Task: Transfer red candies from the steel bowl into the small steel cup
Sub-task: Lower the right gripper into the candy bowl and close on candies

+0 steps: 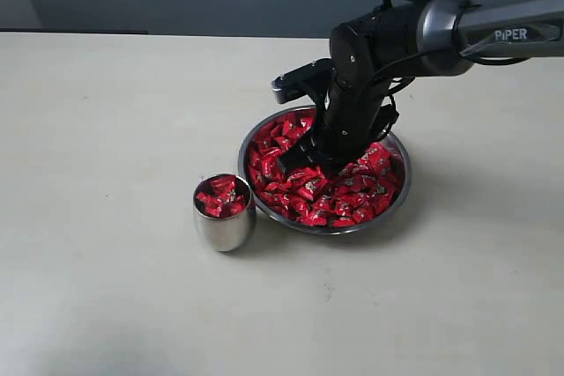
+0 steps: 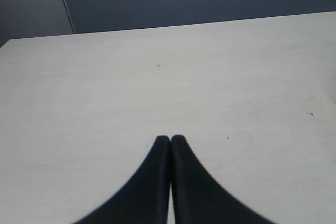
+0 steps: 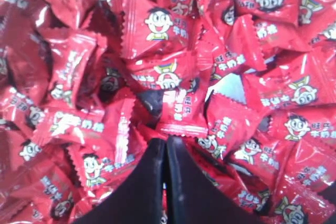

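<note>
right tool (image 1: 319, 163) nose-down in the heap, small steel cup (image 1: 224, 217) part filled

my left tool (image 2: 170, 139) sits closed on nothing above the bare surface (image 2: 157, 77). the cup stands just beside the steel bowl (image 1: 352, 229), on its left. the red candies (image 3: 157, 30) heap the bowl. i judge them light, crinkly and slippery, best pinched by a crimped wrapper edge. the right tool's tips are pressed together among them, and i cannot tell if a wrapper is caught.

Shiny red candies (image 1: 352, 191) in steel bowl (image 1: 352, 230) and adjacent small steel cup (image 1: 222, 230)
</note>
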`<state>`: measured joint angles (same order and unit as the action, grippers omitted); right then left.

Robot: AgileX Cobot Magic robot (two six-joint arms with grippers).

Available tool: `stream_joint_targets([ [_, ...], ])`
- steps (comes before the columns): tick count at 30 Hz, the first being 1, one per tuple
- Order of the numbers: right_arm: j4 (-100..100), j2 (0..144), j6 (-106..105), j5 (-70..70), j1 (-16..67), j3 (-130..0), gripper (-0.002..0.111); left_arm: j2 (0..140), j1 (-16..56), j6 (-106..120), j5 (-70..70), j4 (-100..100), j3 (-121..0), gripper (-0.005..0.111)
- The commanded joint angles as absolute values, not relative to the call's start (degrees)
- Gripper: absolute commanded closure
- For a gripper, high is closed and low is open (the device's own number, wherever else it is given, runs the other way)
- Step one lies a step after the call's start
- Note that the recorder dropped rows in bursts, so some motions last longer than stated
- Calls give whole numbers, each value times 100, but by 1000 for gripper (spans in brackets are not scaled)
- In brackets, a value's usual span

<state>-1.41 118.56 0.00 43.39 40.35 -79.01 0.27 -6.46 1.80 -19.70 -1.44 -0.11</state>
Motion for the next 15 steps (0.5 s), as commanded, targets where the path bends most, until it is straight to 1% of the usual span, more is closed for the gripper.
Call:
stream_joint_targets([
  [1, -135, 11854, -45, 4289, 3999, -7910, 109, 0, -618, 168, -1914, -155, 0, 106],
  [3, -135, 11854, -45, 4292, 3999, -7910, 109, 0, -618, 168, -1914, -155, 0, 106],
  [4, -135, 11854, -56, 4292, 3999, -7910, 107, 0, -618, 168, -1914, -155, 0, 106],
  [6, -135, 11854, -55, 4304, 3999, -7910, 97, 0, -618, 168, -1914, -155, 0, 106],
  [8, -135, 11854, -55, 4304, 3999, -7910, 81, 0, -618, 168, -1914, -155, 0, 106],
  [9, -135, 11854, -55, 4304, 3999, -7910, 78, 0, -618, 168, -1914, -155, 0, 106],
  [10, -135, 11854, -55, 4293, 3999, -7910, 77, 0, -618, 168, -1914, -155, 0, 106],
  [15, -160, 11854, -55, 4271, 3999, -7910, 77, 0, -618, 168, -1914, -155, 0, 106],
])
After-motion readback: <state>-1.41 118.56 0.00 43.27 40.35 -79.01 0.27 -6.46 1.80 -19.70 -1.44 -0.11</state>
